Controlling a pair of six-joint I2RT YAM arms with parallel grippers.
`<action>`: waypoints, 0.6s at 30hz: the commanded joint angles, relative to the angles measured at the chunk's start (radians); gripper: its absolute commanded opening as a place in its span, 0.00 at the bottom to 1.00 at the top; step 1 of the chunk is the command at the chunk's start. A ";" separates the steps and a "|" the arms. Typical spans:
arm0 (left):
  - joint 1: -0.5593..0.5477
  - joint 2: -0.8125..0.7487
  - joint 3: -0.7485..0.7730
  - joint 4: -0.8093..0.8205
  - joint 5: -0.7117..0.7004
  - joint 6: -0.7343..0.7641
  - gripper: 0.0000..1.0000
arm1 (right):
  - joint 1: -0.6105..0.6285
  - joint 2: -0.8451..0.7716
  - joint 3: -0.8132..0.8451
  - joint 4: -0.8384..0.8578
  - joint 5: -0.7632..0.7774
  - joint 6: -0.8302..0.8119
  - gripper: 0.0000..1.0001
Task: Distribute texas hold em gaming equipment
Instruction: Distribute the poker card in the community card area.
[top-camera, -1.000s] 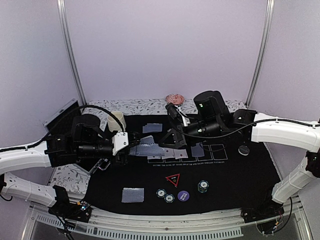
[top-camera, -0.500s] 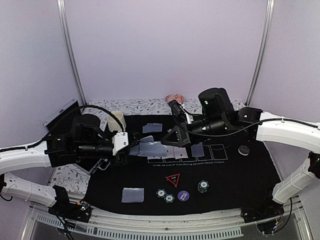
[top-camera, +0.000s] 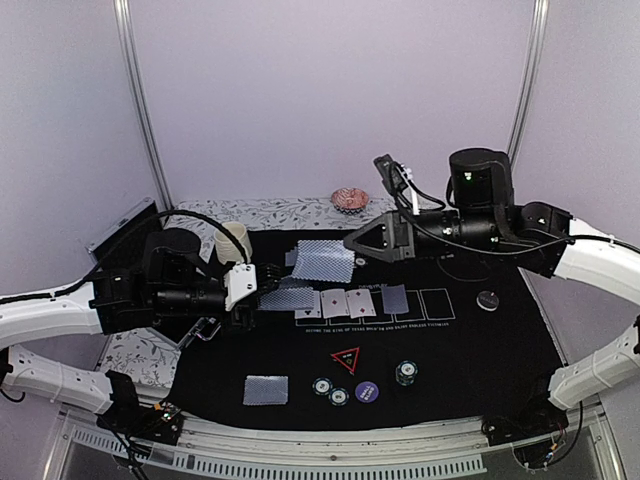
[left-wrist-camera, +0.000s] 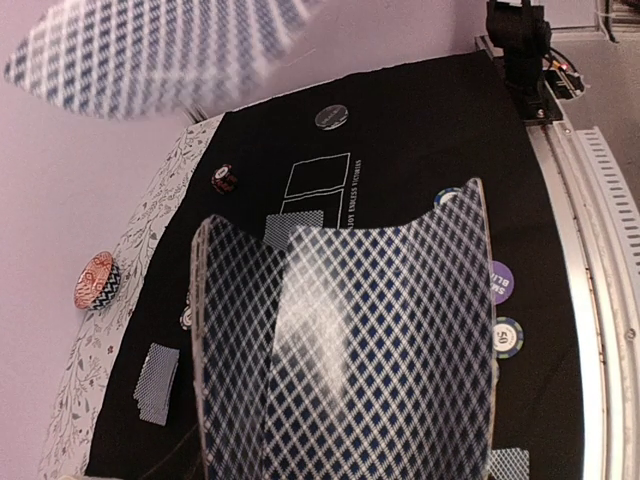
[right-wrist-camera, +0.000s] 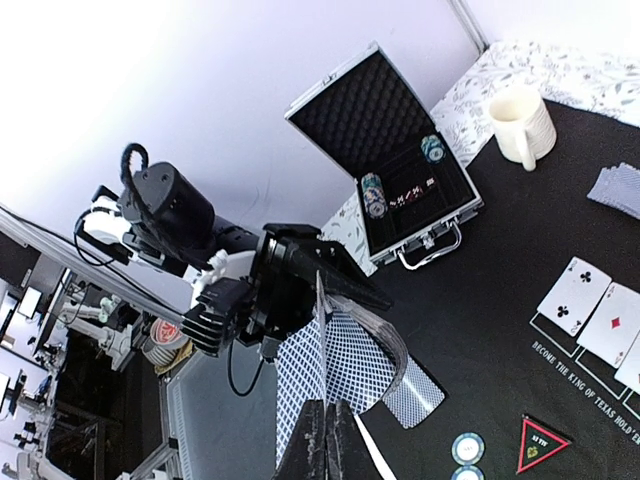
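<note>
My left gripper (top-camera: 272, 297), part open, holds a bowed deck of blue-checked playing cards (top-camera: 292, 296) (left-wrist-camera: 345, 340), which hides its fingers in the left wrist view. Above and behind the deck, my right gripper (top-camera: 352, 244) (right-wrist-camera: 326, 445) is shut on one single card (top-camera: 325, 260) (right-wrist-camera: 322, 370), seen edge-on from its wrist. Three face-up cards (top-camera: 335, 303) and a face-down card (top-camera: 395, 297) lie in the printed boxes. A small card pile (top-camera: 265, 389), striped chips (top-camera: 330, 391), a purple button (top-camera: 367, 391), a red-outlined triangle (top-camera: 346, 359) and a black button (top-camera: 487, 299) lie on the black mat (top-camera: 470, 350).
A cream mug (top-camera: 233, 242) and an open chip case (right-wrist-camera: 395, 170) stand at the left. A pink dish (top-camera: 350, 199) sits at the back edge. Another card pile (right-wrist-camera: 615, 188) lies near the mug, and a lone chip stack (top-camera: 405, 373) near the front.
My right gripper has lifted up and back from the deck, carrying a single card with it. The left arm and the deck stayed put.
</note>
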 joint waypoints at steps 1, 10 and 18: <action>0.008 -0.002 0.023 0.010 0.017 -0.007 0.49 | -0.031 -0.092 -0.014 0.027 0.155 0.003 0.02; 0.008 -0.002 0.024 0.009 0.021 -0.010 0.49 | -0.128 -0.356 -0.348 0.094 0.836 0.020 0.02; 0.009 0.003 0.024 0.009 0.025 -0.011 0.49 | -0.306 -0.393 -0.762 0.363 0.899 0.209 0.01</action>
